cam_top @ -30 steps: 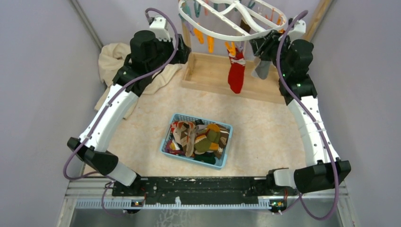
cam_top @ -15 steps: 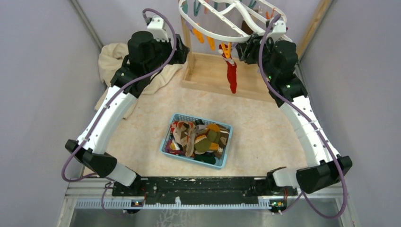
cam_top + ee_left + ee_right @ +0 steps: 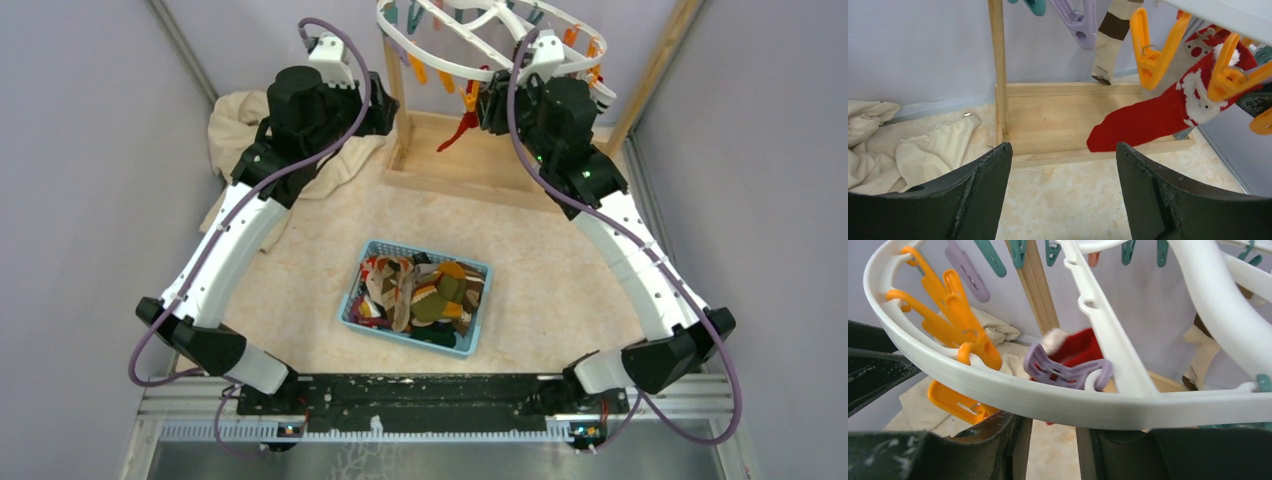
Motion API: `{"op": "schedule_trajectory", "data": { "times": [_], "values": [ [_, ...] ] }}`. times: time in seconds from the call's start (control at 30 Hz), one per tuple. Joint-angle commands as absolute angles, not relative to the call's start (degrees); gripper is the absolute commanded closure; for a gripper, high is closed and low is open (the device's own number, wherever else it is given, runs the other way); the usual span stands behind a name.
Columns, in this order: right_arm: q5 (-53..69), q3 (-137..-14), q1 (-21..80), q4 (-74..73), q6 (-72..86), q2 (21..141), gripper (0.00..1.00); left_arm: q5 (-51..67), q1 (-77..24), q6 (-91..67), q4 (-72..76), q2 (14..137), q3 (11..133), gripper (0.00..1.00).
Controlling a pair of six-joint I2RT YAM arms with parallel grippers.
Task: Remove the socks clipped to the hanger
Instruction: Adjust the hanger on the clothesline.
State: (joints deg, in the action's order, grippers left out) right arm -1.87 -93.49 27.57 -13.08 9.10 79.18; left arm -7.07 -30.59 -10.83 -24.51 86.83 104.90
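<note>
Pale surface (image 3: 300, 290) below; the hanger (image 3: 1048, 400) hangs from the rack at the back, with the red sock (image 3: 1148, 120) clipped at its rim. I judge I'm mid-unclipping, and next comes a clean downward tug. My left tool (image 3: 1063, 150) is spread wide and empty. My right tool (image 3: 1053, 440) sits just under the rim; whether it pinches anything, I cannot tell.

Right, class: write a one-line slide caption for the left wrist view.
Open left gripper faces a red sock held by an orange clip above the wooden rack base.
</note>
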Motion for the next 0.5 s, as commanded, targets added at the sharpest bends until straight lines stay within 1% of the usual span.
{"op": "schedule_trajectory", "data": {
  "times": [0.0,0.17,0.23,0.3,0.4,0.47],
  "values": [
    [-7.0,-98.3,29.4,-14.9,7.1,80.0,0.66,-7.5,-30.3,-10.6,-24.3,84.9,104.7,0.18],
    [-10.0,-95.9,29.4,-16.9,7.7,76.8,0.64,-7.6,-30.3,-10.4,-24.6,84.8,104.5,0.18],
    [-10.9,-94.7,29.4,-17.9,8.0,75.3,0.62,-7.4,-30.3,-10.5,-24.6,84.7,104.4,0.18],
    [-12.0,-94.5,29.4,-20.2,8.3,74.1,0.59,-7.3,-30.3,-10.5,-24.6,84.7,104.3,0.18],
    [-14.5,-93.6,29.3,-24.6,8.6,71.9,0.59,-7.3,-30.3,-10.5,-24.8,84.5,104.3,0.18],
    [-14.9,-92.4,28.9,-26.0,9.1,69.7,0.55,-7.3,-30.4,-10.5,-24.8,84.3,104.3,0.18]
  ]
}}
